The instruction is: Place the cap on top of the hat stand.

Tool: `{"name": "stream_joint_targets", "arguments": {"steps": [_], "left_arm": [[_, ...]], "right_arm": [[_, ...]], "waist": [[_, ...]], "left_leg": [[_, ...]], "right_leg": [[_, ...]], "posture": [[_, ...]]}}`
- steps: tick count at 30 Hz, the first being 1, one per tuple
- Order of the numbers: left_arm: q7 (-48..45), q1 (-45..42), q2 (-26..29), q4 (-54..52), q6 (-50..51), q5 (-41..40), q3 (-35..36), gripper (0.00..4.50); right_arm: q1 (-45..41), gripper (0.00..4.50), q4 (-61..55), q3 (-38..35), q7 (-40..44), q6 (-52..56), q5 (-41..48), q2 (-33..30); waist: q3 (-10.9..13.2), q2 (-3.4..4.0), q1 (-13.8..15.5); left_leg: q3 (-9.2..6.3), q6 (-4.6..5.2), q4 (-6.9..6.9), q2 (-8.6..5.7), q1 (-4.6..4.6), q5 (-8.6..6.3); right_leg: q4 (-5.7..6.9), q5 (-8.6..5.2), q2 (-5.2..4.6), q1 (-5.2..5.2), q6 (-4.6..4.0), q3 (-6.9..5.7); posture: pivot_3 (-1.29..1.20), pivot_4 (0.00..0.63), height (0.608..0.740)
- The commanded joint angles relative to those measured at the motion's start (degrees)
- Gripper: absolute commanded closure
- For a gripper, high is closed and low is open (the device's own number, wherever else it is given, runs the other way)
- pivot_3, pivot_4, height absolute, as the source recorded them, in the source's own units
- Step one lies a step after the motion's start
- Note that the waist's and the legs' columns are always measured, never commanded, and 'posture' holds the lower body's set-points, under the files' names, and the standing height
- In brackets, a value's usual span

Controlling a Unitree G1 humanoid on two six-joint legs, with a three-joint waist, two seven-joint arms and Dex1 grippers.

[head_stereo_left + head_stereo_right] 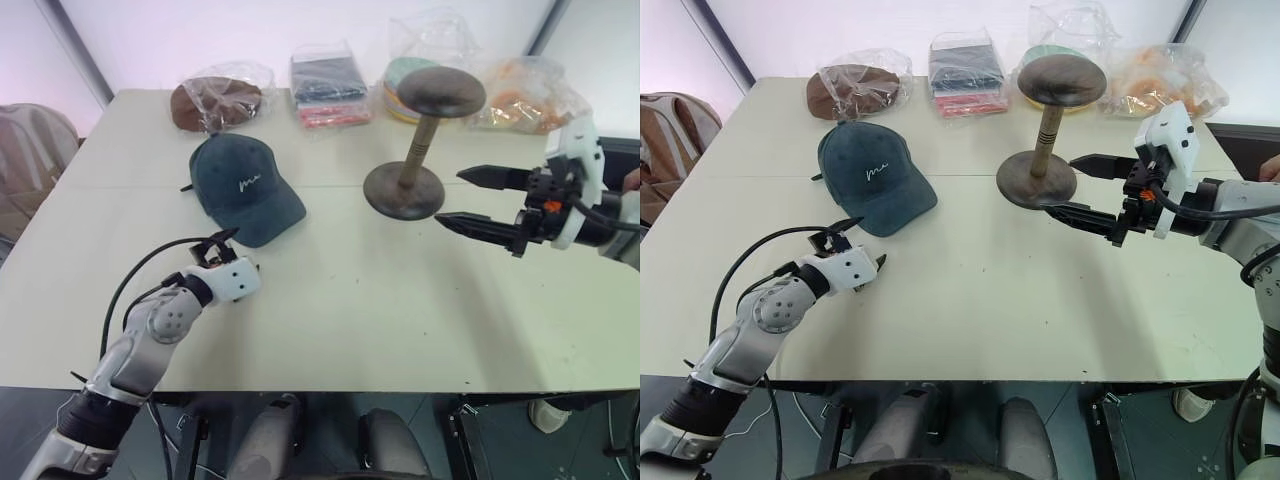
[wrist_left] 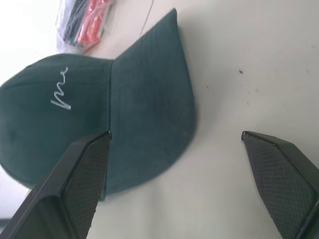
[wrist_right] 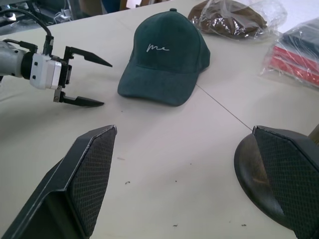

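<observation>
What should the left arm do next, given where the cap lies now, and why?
Probably ease the left gripper forward so its open jaws straddle the brim of the cap, then close. The cap lies flat on the table, unheld, brim toward the gripper and just ahead of it. The hat stand stands bare, beside the open right gripper.
</observation>
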Motion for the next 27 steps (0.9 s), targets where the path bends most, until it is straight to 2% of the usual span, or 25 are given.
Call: {"name": "stream_joint_targets", "arguments": {"steps": [1,13,27], "left_arm": [[0.36,-1.46,-1.05,1.96,-2.32,1.28,-0.86,0.08],[6.65,-6.96,-3.87,15.62,-8.21,8.24,-3.29,0.08],[21.11,-5.78,-6.34,28.31,-13.13,12.12,-4.15,0.08]], "right_arm": [[-0.43,0.0,-2.34,-1.81,-0.31,0.16,1.53,-0.26],[-0.45,0.0,-2.72,-2.3,-0.97,1.13,2.06,-0.91],[-1.43,0.0,-2.33,-2.39,-0.57,1.68,2.14,-2.36]], "waist": [[-0.01,0.01,0.03],[-0.08,0.06,0.01],[-0.68,0.39,-0.09]], "left_leg": [[0.0,0.0,0.0,0.0,0.0,0.0],[-0.05,0.0,0.06,-0.02,0.09,0.0],[-0.06,0.0,0.08,-0.01,0.19,0.0]], "right_leg": [[0.0,0.0,0.0,0.0,0.0,0.0],[0.02,0.01,0.01,0.04,0.01,-0.07],[0.09,0.01,0.02,0.08,0.02,-0.06]], "posture": [[0.0,0.15,0.74],[0.0,0.15,0.74],[0.0,0.15,0.74]]}}
